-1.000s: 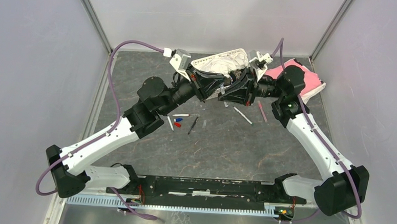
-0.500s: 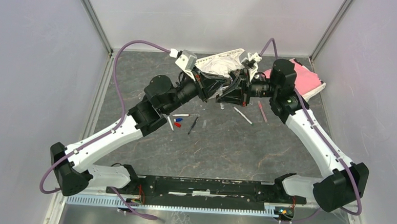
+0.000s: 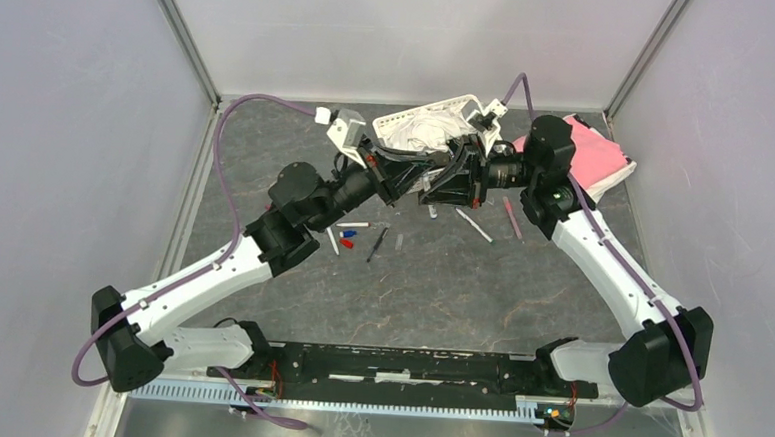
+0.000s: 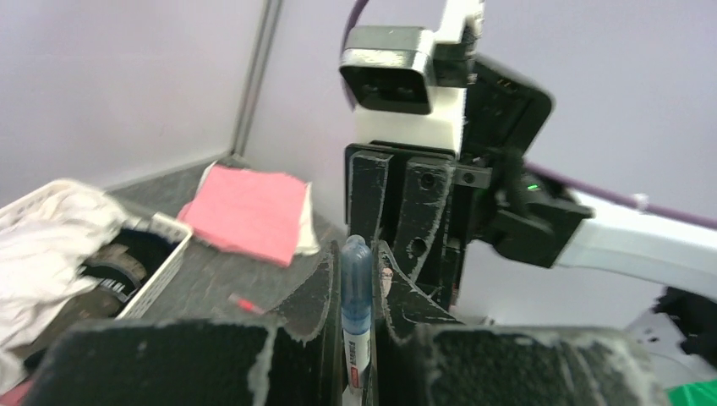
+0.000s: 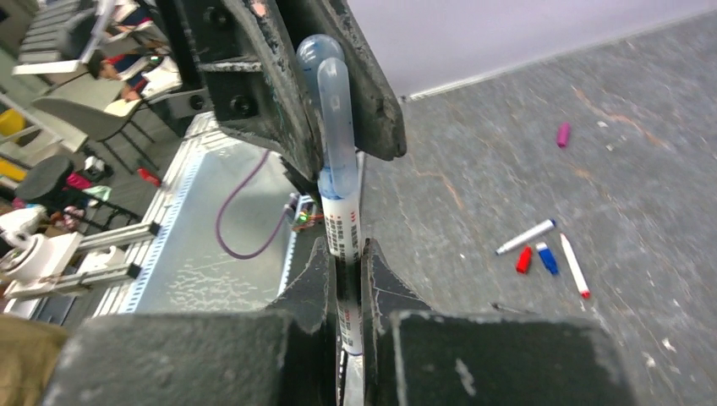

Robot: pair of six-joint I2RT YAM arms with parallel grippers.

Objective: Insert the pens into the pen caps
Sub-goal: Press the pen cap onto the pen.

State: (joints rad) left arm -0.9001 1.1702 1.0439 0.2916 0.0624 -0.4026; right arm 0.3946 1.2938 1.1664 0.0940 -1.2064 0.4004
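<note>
top view, claws: left gripper [image 3: 424,183] and right gripper [image 3: 442,187] meet tip to tip at 12 o'clock high above the table [image 3: 440,291], just in front of the white basket [image 3: 447,110].
top view, loose pens: at 10 o'clock lie a white pen [image 3: 353,224], a red-tipped pen [image 3: 331,240] and a dark pen [image 3: 377,244], with a blue cap [image 3: 350,234] and a red cap [image 3: 345,243] among them. At 2 o'clock lie a second white pen [image 3: 473,225] and a pinkish pen [image 3: 512,216].
top view, cloth: pink cloth [image 3: 597,154] in the far corner at 2 o'clock.
left wrist, claw: the left gripper is clamped on the blue-capped pen [image 4: 356,288]. Its blue end points to 12 o'clock, toward the right gripper.
right wrist, claw: the right gripper is pinched on the pen's printed white barrel. The blue end, at 12 o'clock, sits between the left gripper's fingers [image 5: 365,93].
right wrist, table: a magenta cap [image 5: 563,134] lies alone at 2 o'clock.
</note>
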